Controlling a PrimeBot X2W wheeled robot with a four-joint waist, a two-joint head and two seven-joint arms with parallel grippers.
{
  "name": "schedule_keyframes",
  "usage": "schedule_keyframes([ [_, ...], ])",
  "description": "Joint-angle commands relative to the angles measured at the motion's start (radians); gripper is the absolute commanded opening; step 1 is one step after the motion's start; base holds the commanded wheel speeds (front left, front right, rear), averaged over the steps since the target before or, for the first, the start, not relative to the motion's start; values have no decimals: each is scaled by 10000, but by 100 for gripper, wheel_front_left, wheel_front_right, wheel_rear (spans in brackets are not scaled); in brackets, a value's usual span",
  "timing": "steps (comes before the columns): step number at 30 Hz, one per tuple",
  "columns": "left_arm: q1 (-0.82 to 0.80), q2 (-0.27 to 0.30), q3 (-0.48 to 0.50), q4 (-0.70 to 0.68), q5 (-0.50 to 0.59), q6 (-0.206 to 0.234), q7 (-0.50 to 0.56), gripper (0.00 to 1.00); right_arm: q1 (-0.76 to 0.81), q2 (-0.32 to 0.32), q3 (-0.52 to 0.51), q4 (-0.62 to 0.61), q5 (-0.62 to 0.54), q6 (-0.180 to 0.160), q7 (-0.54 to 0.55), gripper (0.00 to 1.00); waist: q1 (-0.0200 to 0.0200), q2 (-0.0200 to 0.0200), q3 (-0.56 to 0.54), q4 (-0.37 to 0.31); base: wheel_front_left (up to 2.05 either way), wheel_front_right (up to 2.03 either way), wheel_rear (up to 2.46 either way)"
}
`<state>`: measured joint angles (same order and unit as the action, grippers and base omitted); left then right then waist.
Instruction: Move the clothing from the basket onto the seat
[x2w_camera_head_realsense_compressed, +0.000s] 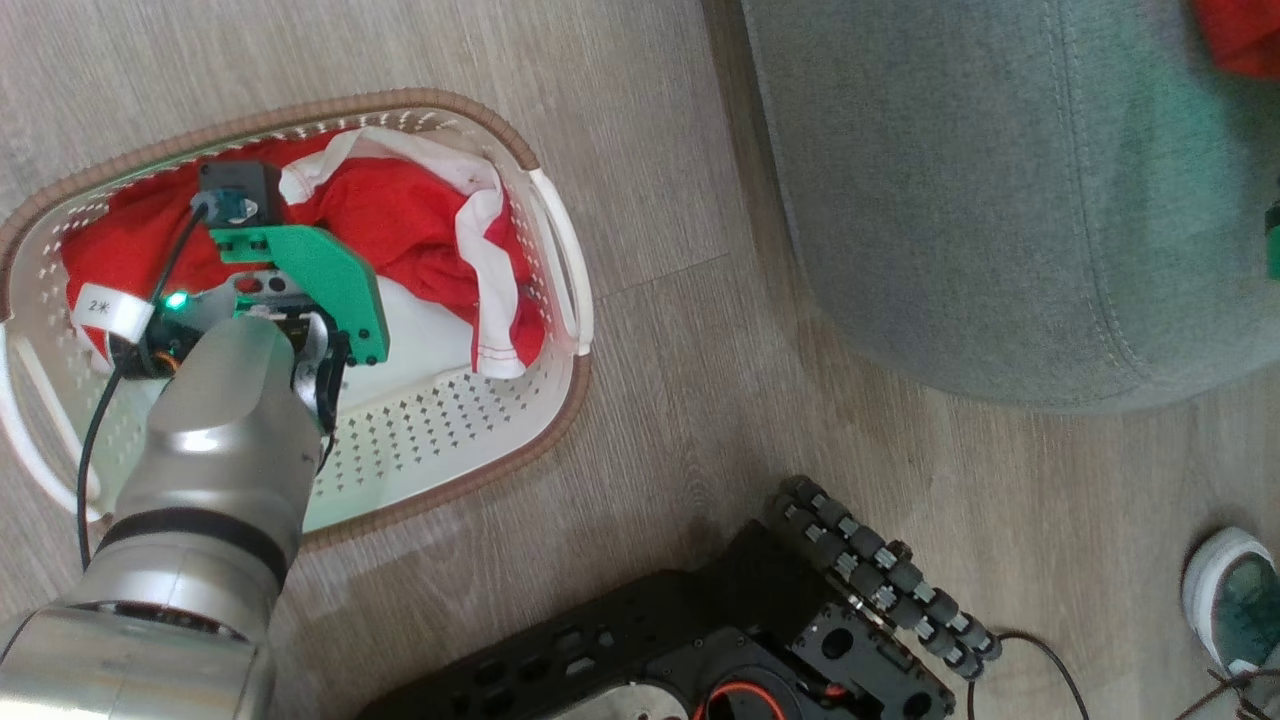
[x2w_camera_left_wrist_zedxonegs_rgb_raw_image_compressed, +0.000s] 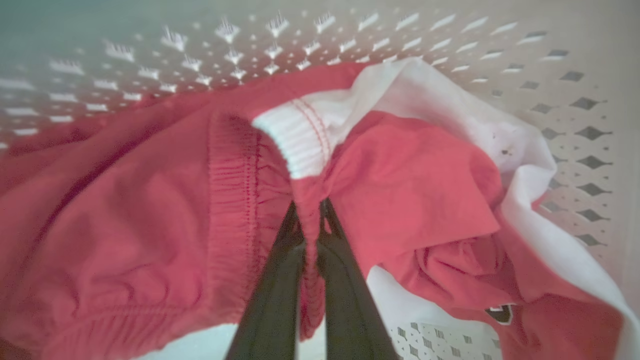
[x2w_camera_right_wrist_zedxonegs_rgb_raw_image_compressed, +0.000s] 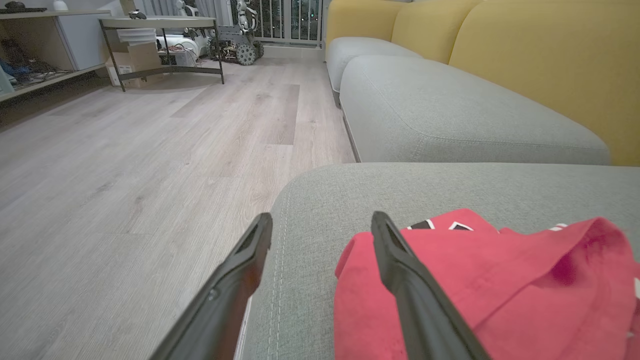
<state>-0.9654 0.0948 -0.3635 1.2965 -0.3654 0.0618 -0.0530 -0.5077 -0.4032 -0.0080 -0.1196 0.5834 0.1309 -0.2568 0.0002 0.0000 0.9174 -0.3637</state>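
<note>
Clothing (x2w_camera_head_realsense_compressed: 400, 225), red with white panels, lay heaped at the far end of the basket (x2w_camera_head_realsense_compressed: 455, 430), which stood on the wooden floor (x2w_camera_head_realsense_compressed: 680, 200) just beside the seat (x2w_camera_head_realsense_compressed: 1000, 200). One white-edged fold lay against the basket's inner wall near a white handle (x2w_camera_head_realsense_compressed: 560, 250). The silver left arm (x2w_camera_head_realsense_compressed: 220, 450) reached down into the basket, and in the left wrist view the left gripper (x2w_camera_left_wrist_zedxonegs_rgb_raw_image_compressed: 310, 212) was clenched on a fold of the red cloth just below a white ribbed band, the fabric pinched between its two dark fingers (x2w_camera_left_wrist_zedxonegs_rgb_raw_image_compressed: 272, 300). The right gripper (x2w_camera_right_wrist_zedxonegs_rgb_raw_image_compressed: 322, 220) was released, its fingers well apart above the seat's front edge, with nothing between them. Just beside it a red garment (x2w_camera_right_wrist_zedxonegs_rgb_raw_image_compressed: 500, 280) with a small black mark lay on the seat's grey-green fabric. Yellow back cushions (x2w_camera_right_wrist_zedxonegs_rgb_raw_image_compressed: 525, 60) rose behind the seat. A person's shoe (x2w_camera_head_realsense_compressed: 1235, 600) rested on the floor near the robot's black base (x2w_camera_head_realsense_compressed: 700, 640).
</note>
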Motion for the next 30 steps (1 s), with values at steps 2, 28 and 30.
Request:
schedule_keyframes([
  [2, 135, 172, 82, -67, -135, -16, -87, 0, 164, -143, 50, -185, 15, -2, -49, 100, -2, 0, -76, -7, 0, 0, 0],
  [28, 2600, -443, -1065, -1414, -1041, -1475, -2065, 0, 1786, -306, 62, 273, -543, -2, -49, 100, -2, 0, -5117, 1416, 0, 0, 0],
  [30, 2804, -443, -1325, -1917, -1165, -1503, -2078, 0, 2019, -302, 68, 324, -615, -2, -49, 100, -2, 0, -5580, 1610, 0, 0, 0],
])
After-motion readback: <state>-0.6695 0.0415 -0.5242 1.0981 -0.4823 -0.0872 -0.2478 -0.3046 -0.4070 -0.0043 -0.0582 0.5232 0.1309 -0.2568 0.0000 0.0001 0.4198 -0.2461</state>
